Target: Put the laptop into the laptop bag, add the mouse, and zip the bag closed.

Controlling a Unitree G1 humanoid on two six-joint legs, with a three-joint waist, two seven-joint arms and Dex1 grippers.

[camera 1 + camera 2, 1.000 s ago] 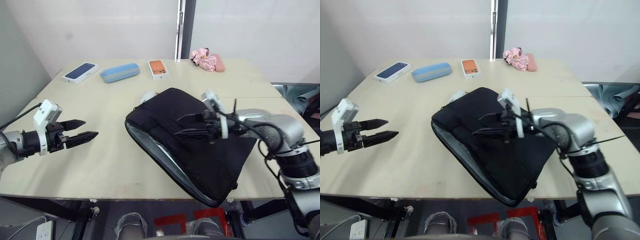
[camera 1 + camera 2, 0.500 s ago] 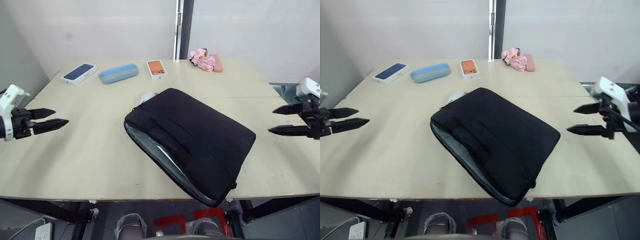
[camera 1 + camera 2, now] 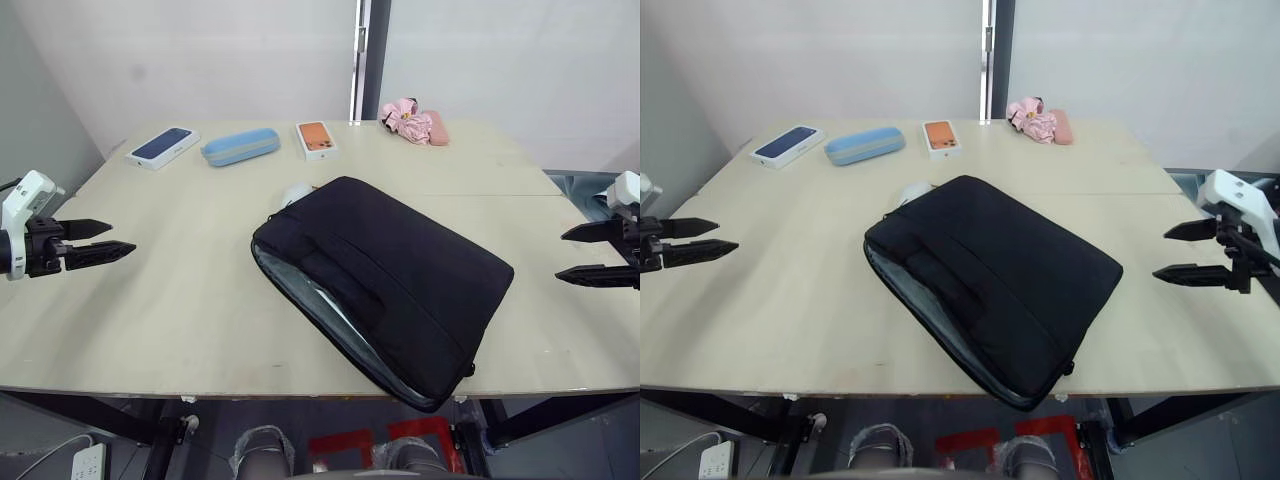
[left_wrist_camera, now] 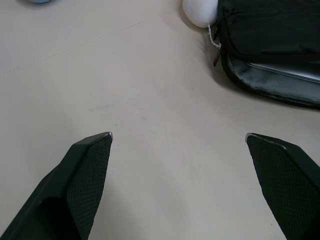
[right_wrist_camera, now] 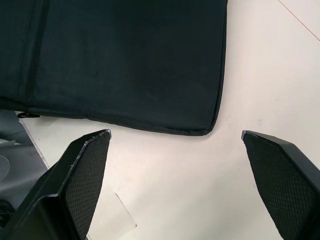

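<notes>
The black laptop bag (image 3: 400, 270) lies flat and askew in the middle of the table. Its mouth gapes along the front-left side, where the silver laptop (image 4: 295, 72) shows as a thin edge inside the grey lining. The mouse is in view. My left gripper (image 3: 123, 236) hovers open over the table's left edge, well clear of the bag. My right gripper (image 3: 560, 256) hangs open past the bag's right side, near the table's right edge. Neither holds anything.
A rounded, domed white mouse (image 3: 296, 193) sits against the bag's far corner. Along the back of the table (image 3: 180, 300) lie a blue phone box (image 3: 161, 146), a light blue case (image 3: 240, 146), an orange phone box (image 3: 316, 138) and a pink bundle (image 3: 414, 120).
My right gripper has drawn back from above the bag to the table's right edge. My left gripper has pulled back to the left edge. The bag has stayed put.
</notes>
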